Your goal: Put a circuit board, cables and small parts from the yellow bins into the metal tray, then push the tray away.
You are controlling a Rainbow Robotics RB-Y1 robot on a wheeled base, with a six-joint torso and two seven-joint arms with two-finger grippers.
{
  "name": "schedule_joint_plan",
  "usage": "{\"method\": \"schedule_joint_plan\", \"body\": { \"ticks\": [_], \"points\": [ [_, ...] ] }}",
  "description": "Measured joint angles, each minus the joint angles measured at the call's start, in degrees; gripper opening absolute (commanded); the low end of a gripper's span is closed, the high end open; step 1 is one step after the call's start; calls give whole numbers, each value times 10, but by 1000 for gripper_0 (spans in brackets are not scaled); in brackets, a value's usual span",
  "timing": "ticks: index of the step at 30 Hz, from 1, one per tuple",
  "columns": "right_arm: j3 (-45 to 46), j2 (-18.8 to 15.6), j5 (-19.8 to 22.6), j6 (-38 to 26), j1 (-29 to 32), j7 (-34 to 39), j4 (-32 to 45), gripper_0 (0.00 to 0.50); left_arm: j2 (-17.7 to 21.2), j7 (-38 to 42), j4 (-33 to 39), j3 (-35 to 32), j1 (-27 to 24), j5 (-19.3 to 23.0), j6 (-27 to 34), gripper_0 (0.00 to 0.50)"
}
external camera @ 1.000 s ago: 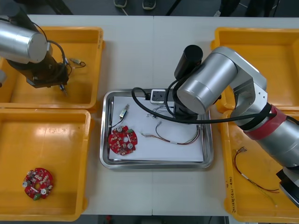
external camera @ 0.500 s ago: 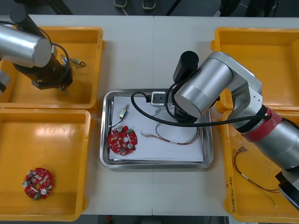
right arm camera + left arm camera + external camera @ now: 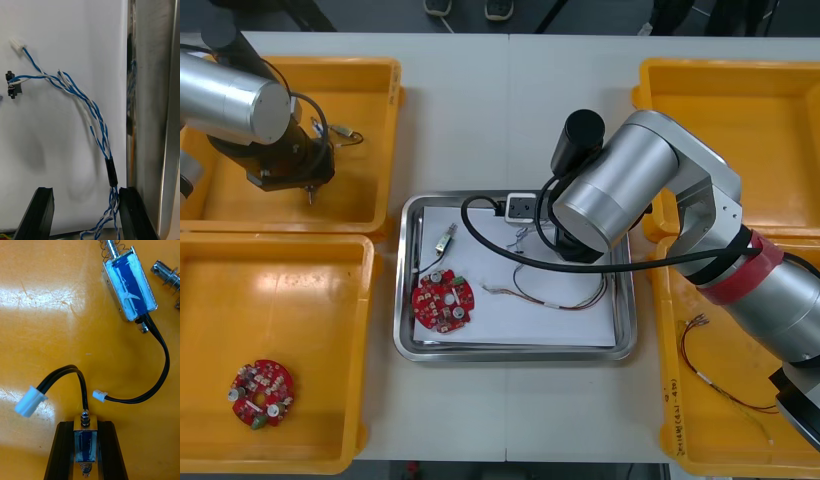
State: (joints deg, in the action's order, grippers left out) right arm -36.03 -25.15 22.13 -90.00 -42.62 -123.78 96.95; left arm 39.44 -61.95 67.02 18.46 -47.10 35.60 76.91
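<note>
In the far left yellow bin (image 3: pixel 370 120), my left gripper (image 3: pixel 85 429) is shut on a small metal part (image 3: pixel 85 440) wrapped in blue, whose black cable (image 3: pixel 63 377) ends in a white plug. In the front view the left gripper (image 3: pixel 306 188) hangs low over that bin's floor. My right gripper (image 3: pixel 84 195) stands open over the white inside of the metal tray (image 3: pixel 408 300). A twisted blue and white cable (image 3: pixel 88 108) lies loose there, running past one finger (image 3: pixel 132 210) close to the tray wall (image 3: pixel 150 93). The tray also holds a red circuit board (image 3: pixel 441 303).
A red and yellow cable (image 3: pixel 552 298) and a small metal part (image 3: pixel 446 238) lie in the tray. Two more small metal parts (image 3: pixel 129 285) lie ahead of the left fingers. The near left bin holds another circuit board (image 3: pixel 260 392); the near right bin holds thin cables (image 3: pixel 720 380).
My left gripper has shut on the small metal part in the far left bin. My right gripper has opened, let go of the blue and white cable and sunk slightly.
</note>
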Motion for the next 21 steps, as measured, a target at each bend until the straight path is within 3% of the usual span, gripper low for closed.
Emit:
{"method": "schedule_joint_plan", "body": {
  "ticks": [10,21],
  "points": [
    [0,0,-11,0,12,0,17,500,0,0,56,-27,0,-9,71,0],
    [0,0,-55,0,49,0,72,500,0,0,129,-65,0,-13,162,0]
  ]
}}
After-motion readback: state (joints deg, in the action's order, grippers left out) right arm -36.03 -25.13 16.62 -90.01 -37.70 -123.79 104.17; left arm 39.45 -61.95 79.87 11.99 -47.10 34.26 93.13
